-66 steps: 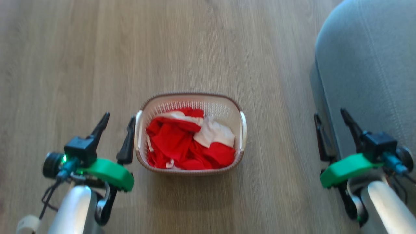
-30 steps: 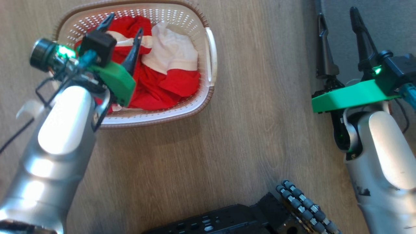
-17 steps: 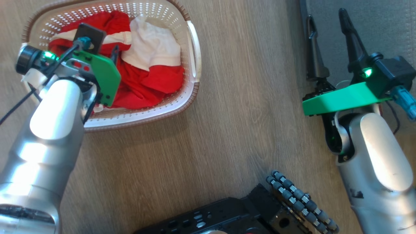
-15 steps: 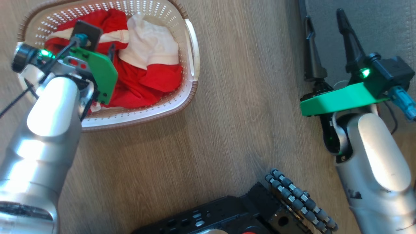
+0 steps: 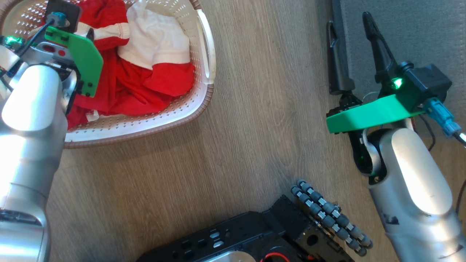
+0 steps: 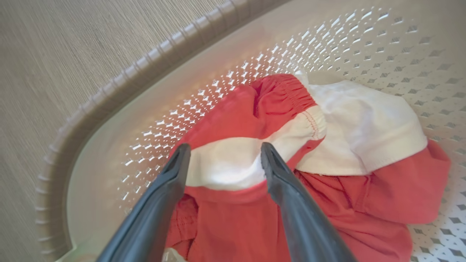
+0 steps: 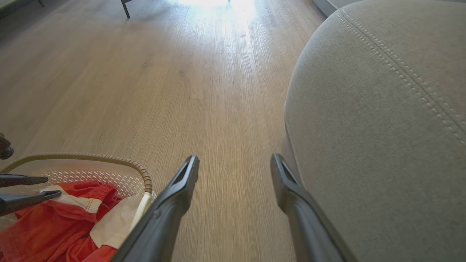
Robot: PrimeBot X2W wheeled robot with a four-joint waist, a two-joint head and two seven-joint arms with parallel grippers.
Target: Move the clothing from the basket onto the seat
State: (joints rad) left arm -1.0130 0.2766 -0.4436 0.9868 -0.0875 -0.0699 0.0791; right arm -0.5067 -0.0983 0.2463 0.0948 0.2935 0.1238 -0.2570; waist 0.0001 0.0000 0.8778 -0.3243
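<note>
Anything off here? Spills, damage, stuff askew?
Nothing stands out. The clothing lies crumpled inside the basket, which sits upright on the floor, with no fabric seen outside it. Left gripper hangs open over the white band; right gripper is open beside the seat.

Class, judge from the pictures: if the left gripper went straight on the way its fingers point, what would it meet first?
Probably the clothing: the left gripper, open, points at its white band, in the basket. How near is hard to judge.
</note>
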